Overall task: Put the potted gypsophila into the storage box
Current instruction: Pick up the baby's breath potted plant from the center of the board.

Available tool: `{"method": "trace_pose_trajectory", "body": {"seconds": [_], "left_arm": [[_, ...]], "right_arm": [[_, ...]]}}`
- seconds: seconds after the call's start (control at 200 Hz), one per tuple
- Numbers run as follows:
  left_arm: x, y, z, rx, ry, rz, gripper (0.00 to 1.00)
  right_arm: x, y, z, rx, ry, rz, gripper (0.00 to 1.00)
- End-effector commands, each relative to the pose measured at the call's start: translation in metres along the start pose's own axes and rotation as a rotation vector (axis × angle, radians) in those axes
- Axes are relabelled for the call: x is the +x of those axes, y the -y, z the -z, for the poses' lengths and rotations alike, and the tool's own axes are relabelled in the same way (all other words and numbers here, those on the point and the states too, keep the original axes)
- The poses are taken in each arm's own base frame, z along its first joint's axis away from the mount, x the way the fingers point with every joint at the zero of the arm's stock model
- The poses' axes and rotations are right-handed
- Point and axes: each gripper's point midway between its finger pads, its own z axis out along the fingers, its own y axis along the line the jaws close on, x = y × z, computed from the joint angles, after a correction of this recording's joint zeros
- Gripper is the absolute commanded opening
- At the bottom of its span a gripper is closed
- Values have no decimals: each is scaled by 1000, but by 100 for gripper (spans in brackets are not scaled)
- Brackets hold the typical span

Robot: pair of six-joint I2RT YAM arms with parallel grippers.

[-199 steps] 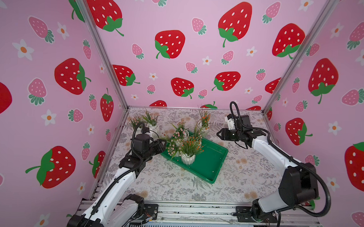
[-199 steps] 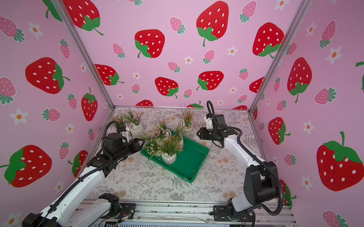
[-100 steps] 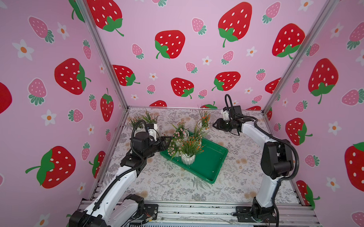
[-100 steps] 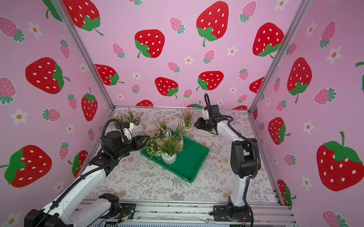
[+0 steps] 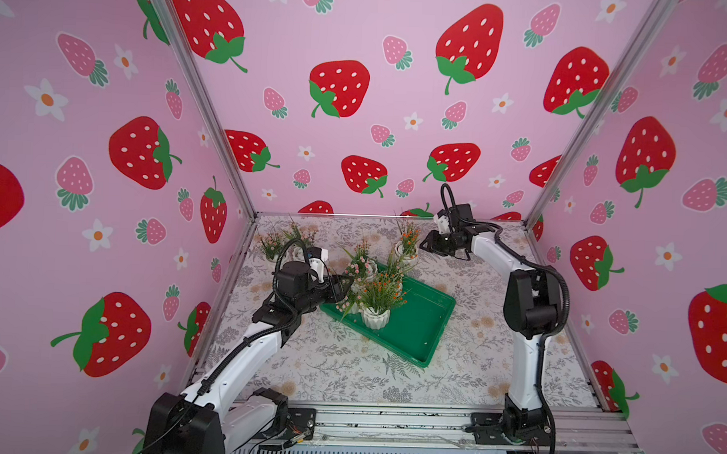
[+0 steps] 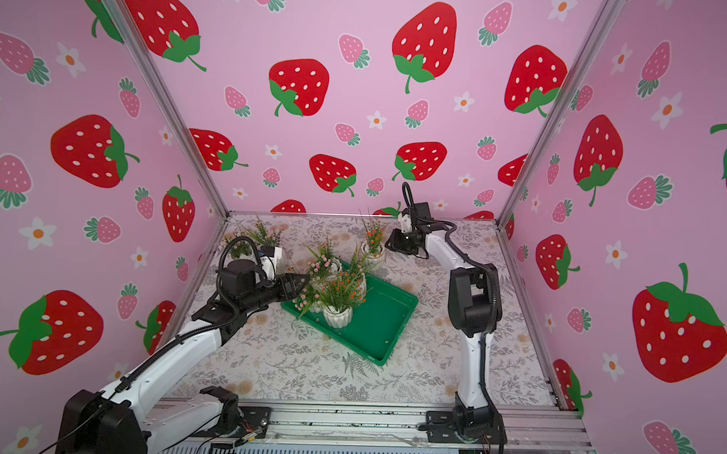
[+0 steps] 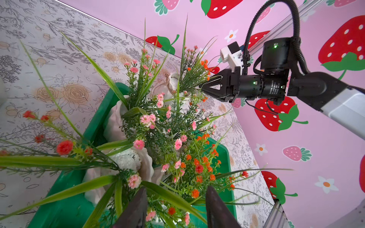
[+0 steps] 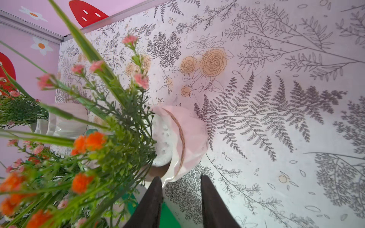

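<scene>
Tray [image 5: 423, 321]: green, lying flat and askew at mid-table on the floral table [image 5: 348, 373]. The half nearer the right arm is bare.
Front pot [image 5: 375, 318]: upright inside the tray, close to the wall on the left arm's side, with orange flowers.
Other tray pots [image 5: 368, 270]: bunched at the tray's far end on the left arm's side, pink and orange sprigs tangled together. There are at least two; foliage hides the exact count.
Loose pot [image 8: 185, 136]: outside the tray, on the table just past its far corner. It has twine round the body and orange flowers on top.
Back pots [image 5: 271, 246]: two, on the table in the back corner on the left arm's side, well apart from the tray and partly behind that arm's cable [image 5: 286, 250].
Left gripper [image 5: 345, 286]: at the tray's edge, pointing into the bunch. The jaws stand part-way apart with sprigs between them — foliage hides whether a pot is pinched, so cannot tell.
Right gripper [image 5: 424, 243]: low beside the loose pot, tips just short of its rim. The jaws are apart with a narrow gap and nothing between them — contact with the rim is not certain.
</scene>
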Motion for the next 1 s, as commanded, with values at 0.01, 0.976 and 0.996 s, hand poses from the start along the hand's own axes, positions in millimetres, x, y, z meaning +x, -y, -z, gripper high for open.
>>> {"method": "trace_pose_trajectory", "body": {"seconds": [0.01, 0.976, 0.996], "left_arm": [[-21, 15, 1, 36, 50, -49, 50], [-18, 7, -2, -1, 32, -54, 50], [-17, 8, -2, -1, 28, -55, 50]], "right_arm": [[3, -5, -8, -25, -43, 13, 33], [17, 16, -49, 239, -141, 153, 23], [17, 17, -49, 243, -142, 156, 23]]}}
